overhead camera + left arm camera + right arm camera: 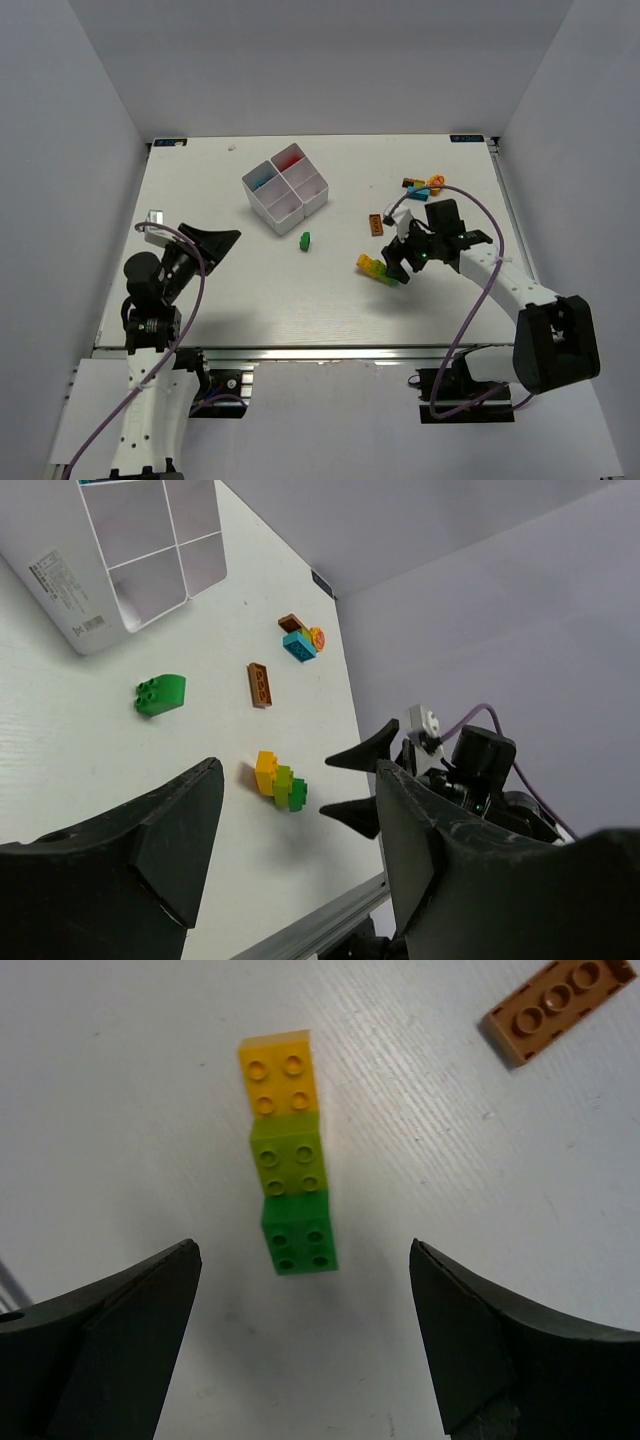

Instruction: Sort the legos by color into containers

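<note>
The white six-compartment tray (285, 188) holds red pieces in its far cell and blue ones in its left cell. A stack of yellow, lime and green legos (377, 269) lies on its side at centre right. My right gripper (402, 258) is open just beside it; in the right wrist view the stack (286, 1155) lies ahead of the gripper (302, 1252), its green end level with the fingertips. A single green lego (304, 239) sits below the tray. My left gripper (208, 242) hovers open and empty at the left.
A brown flat plate (375, 224) lies above the stack. A cluster of brown, blue and orange pieces (425, 185) sits at the far right. The right arm's purple cable (470, 200) loops over that side.
</note>
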`<action>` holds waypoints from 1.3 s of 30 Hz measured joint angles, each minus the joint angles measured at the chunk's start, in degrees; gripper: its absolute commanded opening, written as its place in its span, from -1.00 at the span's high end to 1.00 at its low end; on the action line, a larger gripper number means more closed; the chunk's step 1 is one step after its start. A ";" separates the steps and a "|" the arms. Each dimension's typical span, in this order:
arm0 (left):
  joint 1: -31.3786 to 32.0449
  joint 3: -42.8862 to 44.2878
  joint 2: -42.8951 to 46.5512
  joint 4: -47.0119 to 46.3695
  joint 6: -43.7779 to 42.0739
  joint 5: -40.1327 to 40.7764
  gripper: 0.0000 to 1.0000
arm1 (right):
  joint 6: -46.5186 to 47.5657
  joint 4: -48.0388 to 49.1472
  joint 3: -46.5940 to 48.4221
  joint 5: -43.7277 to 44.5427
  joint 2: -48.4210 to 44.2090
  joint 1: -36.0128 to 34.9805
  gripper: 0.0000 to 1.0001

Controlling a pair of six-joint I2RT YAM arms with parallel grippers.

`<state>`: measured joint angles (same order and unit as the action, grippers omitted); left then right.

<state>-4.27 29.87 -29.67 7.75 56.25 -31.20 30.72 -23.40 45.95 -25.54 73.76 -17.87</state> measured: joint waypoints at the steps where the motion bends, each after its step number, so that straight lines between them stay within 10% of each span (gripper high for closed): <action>1: 0.00 -0.20 0.83 0.59 0.00 0.22 -0.44 | -0.48 1.29 0.13 0.83 0.83 0.00 -0.79; 39: 0.00 -2.21 -1.95 0.76 0.57 2.29 -0.50 | 4.22 4.04 6.05 -5.57 15.37 -4.57 -0.74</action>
<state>-4.27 27.66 -31.62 8.51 56.82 -28.91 34.94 -19.35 52.01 -31.11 89.12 -22.44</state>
